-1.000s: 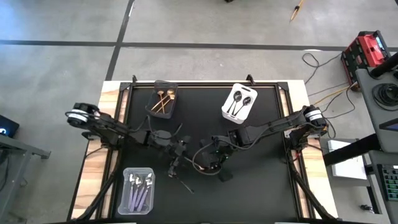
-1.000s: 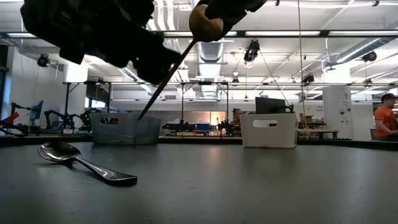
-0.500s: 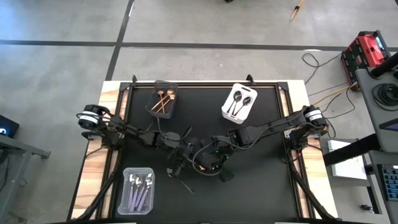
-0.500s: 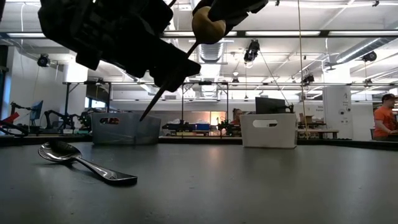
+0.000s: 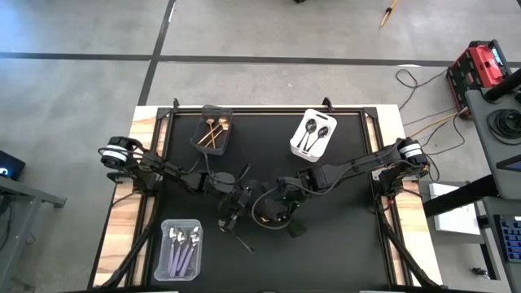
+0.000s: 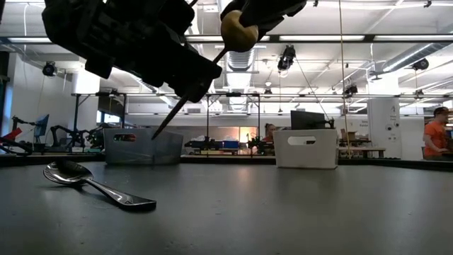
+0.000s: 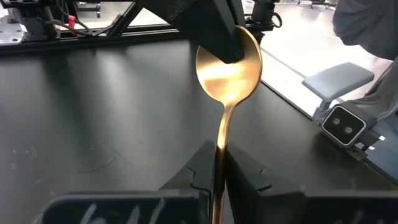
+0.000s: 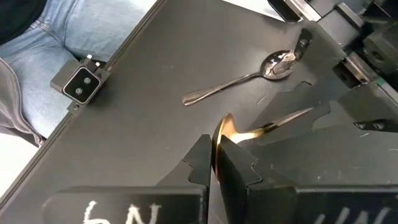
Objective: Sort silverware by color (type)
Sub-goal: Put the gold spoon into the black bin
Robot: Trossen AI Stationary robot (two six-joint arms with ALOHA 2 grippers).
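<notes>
A gold spoon (image 7: 228, 65) hangs in the air over the table's middle, with both grippers shut on it. My left gripper (image 7: 219, 177) comes from the left onto its handle. My right gripper (image 8: 216, 163) comes from the right onto its bowl. In the low view the spoon slants, bowl (image 6: 237, 28) up and handle tip (image 6: 160, 130) down. A dark shiny spoon (image 8: 242, 81) lies flat on the black table top just below and nearer than the grippers (image 5: 236, 234). My left gripper pinches the gold spoon's handle (image 7: 220, 146) between its two fingers, about halfway along. The fingers come nearly level from the table's left. The spoon is clear of the table, its bowl higher than its handle. My right gripper pinches the gold spoon's bowl (image 8: 225, 134) between its two fingers, which slant down from the table's right. The bowl stands on edge in the gap and the handle (image 8: 289, 118) runs away toward the left gripper.
A dark bin (image 5: 213, 130) with gold spoons stands at the far left, a white bin (image 5: 314, 135) with dark spoons at the far right, a clear bin (image 5: 181, 248) with lilac-handled spoons at the near left. Beyond the table a person (image 6: 434, 134) stands.
My left gripper has moved toward the table's right, up to the gold spoon, and has shut on its handle. The spoon and my right gripper have stayed where they were.
</notes>
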